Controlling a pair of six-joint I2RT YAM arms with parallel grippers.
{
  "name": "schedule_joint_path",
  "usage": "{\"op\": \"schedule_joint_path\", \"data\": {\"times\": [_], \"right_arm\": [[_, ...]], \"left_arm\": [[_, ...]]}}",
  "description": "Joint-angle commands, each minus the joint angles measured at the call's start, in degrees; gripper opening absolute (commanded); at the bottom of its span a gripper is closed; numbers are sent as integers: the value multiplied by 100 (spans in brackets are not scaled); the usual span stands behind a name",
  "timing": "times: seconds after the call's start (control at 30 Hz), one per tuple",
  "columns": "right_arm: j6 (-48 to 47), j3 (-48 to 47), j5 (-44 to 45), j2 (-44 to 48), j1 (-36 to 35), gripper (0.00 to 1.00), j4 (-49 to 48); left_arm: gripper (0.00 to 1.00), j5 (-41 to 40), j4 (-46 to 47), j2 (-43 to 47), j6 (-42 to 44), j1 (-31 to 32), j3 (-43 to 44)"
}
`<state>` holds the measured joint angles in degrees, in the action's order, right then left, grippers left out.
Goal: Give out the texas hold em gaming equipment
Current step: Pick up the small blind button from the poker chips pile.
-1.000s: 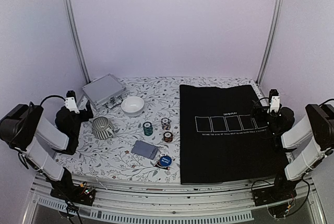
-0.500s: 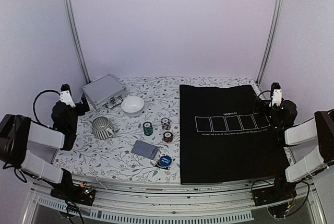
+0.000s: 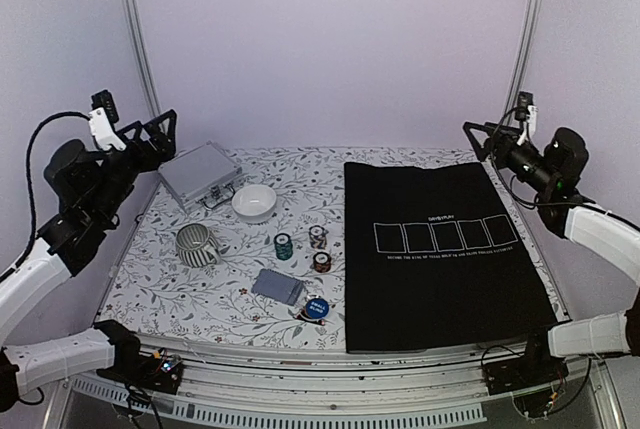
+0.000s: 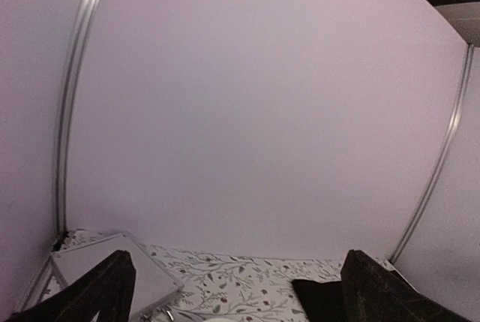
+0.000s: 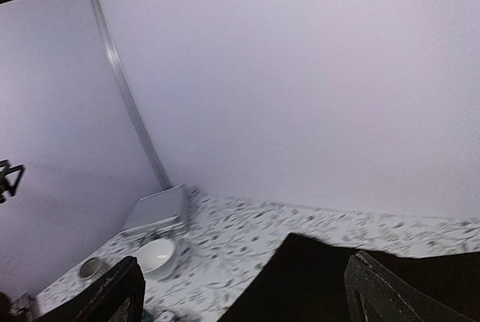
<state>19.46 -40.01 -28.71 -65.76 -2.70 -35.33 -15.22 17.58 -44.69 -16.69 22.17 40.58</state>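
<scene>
The poker chips stand in small stacks on the floral cloth: teal [image 3: 283, 245], white and red [image 3: 318, 237], red-brown [image 3: 321, 261]. Grey-blue-backed cards [image 3: 278, 287] lie in front of them, with the blue round button [image 3: 317, 308] to their right. My left gripper [image 3: 150, 131] hangs open high over the table's left edge, holding nothing. My right gripper [image 3: 483, 137] is open and raised above the far right corner of the black mat [image 3: 440, 249]. In both wrist views the left gripper [image 4: 236, 292] and the right gripper [image 5: 240, 292] show wide, bare jaws facing the back wall.
A silver case [image 3: 200, 175] lies at the back left, with a white bowl [image 3: 254, 202] and a striped mug [image 3: 197, 245] near it. The right wrist view shows the bowl [image 5: 156, 256] and the case [image 5: 159, 211]. Metal posts [image 3: 140, 49] flank the back wall.
Both arms have lifted from a low folded pose beside the table to high above it, grippers pointing inward. Chips, cards and button have not moved.
</scene>
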Motion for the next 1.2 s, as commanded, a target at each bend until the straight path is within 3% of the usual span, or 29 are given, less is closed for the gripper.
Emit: {"op": "schedule_joint_path", "data": {"times": [0.0, 0.1, 0.23, 0.47, 0.77, 1.17], "right_arm": [[-240, -1026, -405, -367, -1749, 94, 2707], [-989, -1835, 412, -939, -3159, 94, 4153], [-1012, -2555, 1260, -1751, -4356, 91, 5312], [-861, -3626, 2391, -3329, -5777, 81, 6673], [-874, -4792, 2109, -4816, -6313, 79, 7471], [-786, -5128, 2487, -5421, -6402, 72, 7837]], "left_arm": [[98, 41, -2484, -293, -634, 1048, 370], [98, -144, -3211, -631, -882, 1833, 516], [98, -684, -3913, -1143, -1259, 2756, 553], [98, -631, -4181, -1445, -1949, 2894, 223], [98, -780, -3978, -1475, -1862, 2890, 51], [98, -792, -3772, -1482, -1703, 2885, -64]]}}
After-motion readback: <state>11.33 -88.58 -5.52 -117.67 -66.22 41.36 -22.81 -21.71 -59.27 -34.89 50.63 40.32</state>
